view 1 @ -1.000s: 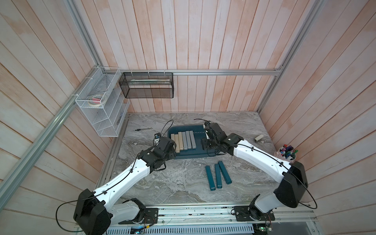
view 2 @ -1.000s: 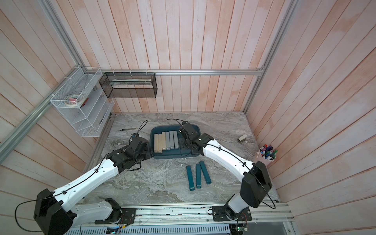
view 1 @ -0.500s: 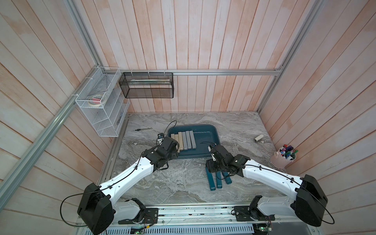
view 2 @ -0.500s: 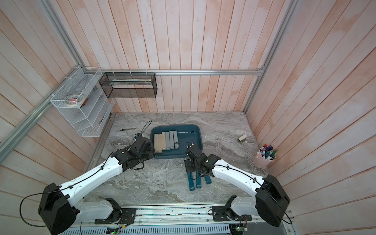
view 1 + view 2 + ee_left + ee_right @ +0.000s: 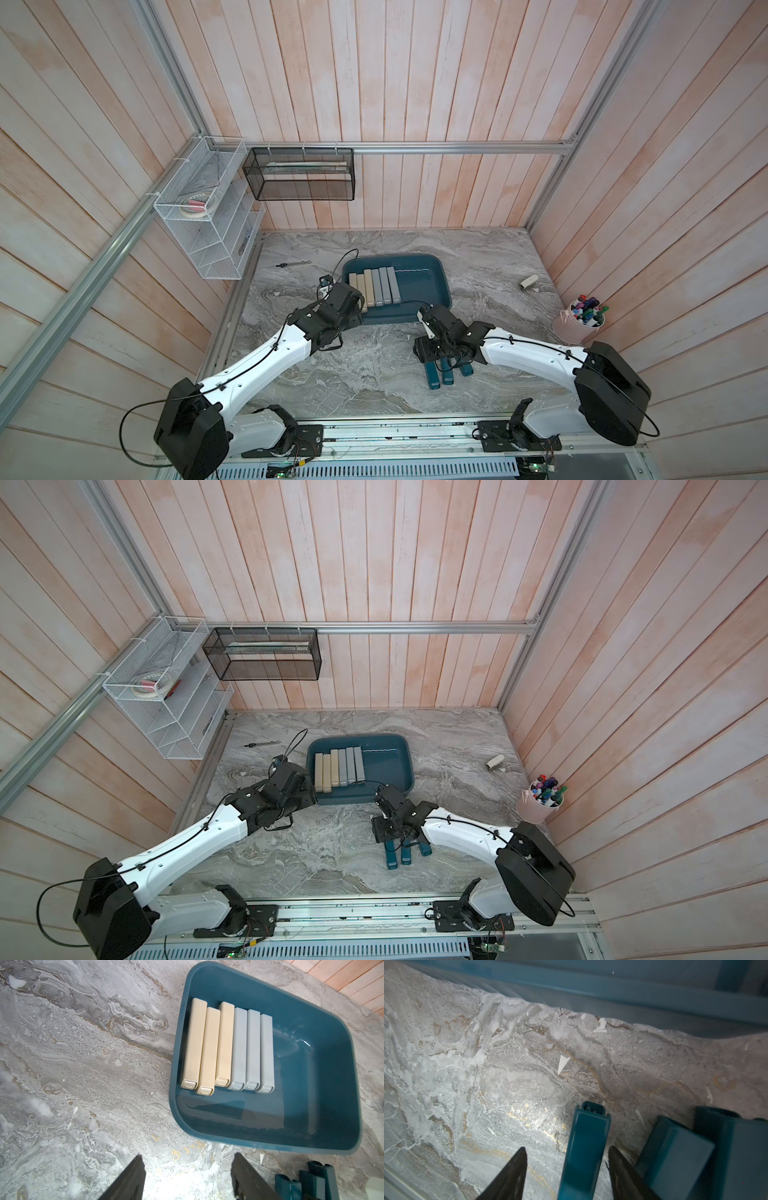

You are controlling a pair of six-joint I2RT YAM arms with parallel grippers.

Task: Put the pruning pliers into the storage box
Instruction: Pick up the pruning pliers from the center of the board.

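So, six pliers (image 5: 226,1049) in box (image 5: 270,1140), three teal pliers (image 5: 433,376) outside

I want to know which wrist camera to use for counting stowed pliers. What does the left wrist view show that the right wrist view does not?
Left wrist only: the inside of the storage box, holding three beige bars and three light grey bars side by side; the open left gripper over bare table. Right wrist only: the right gripper, open, straddling one dark teal bar that lies on the table. Both: the table, the box's outer wall, and dark teal bars outside the box.
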